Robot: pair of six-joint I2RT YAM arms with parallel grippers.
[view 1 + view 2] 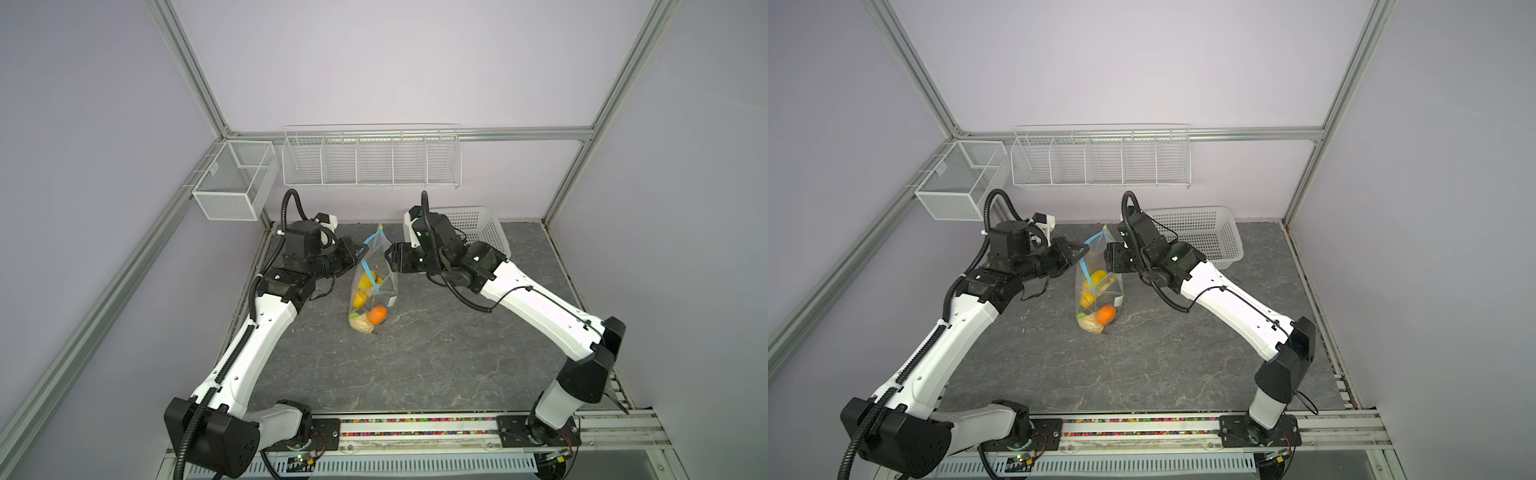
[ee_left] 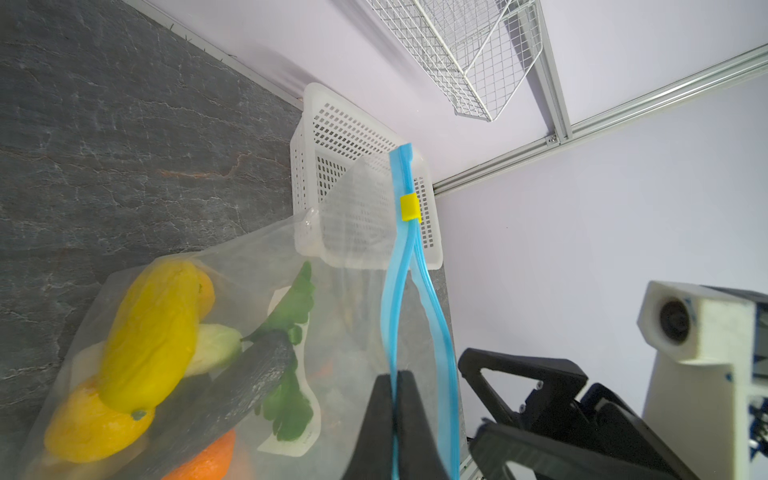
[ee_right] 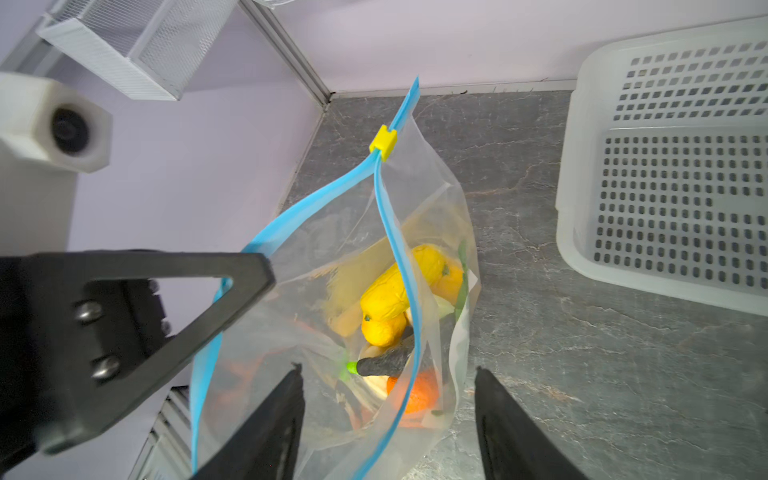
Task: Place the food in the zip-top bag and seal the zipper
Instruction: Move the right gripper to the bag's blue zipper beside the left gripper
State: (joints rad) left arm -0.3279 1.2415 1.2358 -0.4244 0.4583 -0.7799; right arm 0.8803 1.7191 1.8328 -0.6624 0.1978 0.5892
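The zip-top bag (image 1: 384, 286) (image 1: 1100, 259) hangs upright over the table, its bottom resting on the surface. The food lies inside: a yellow oblong piece (image 2: 153, 332) (image 3: 395, 291), an orange (image 1: 377, 314) (image 3: 415, 390), and dark and leafy-green pieces. The blue zipper (image 2: 392, 291) (image 3: 399, 257) gapes below the yellow slider (image 2: 409, 208) (image 3: 384, 142). My left gripper (image 1: 361, 248) (image 2: 395, 376) is shut on one side of the zipper strip. My right gripper (image 1: 390, 257) (image 3: 387, 369) is open and straddles the other side of the mouth, one finger inside the bag and one outside.
A white perforated basket (image 1: 478, 226) (image 3: 665, 166) stands at the back right, behind my right arm. A wire rack (image 1: 370, 160) hangs on the back wall and a mesh box (image 1: 232, 183) on the left wall. Bare grey tabletop (image 1: 415, 365) lies in front of the bag.
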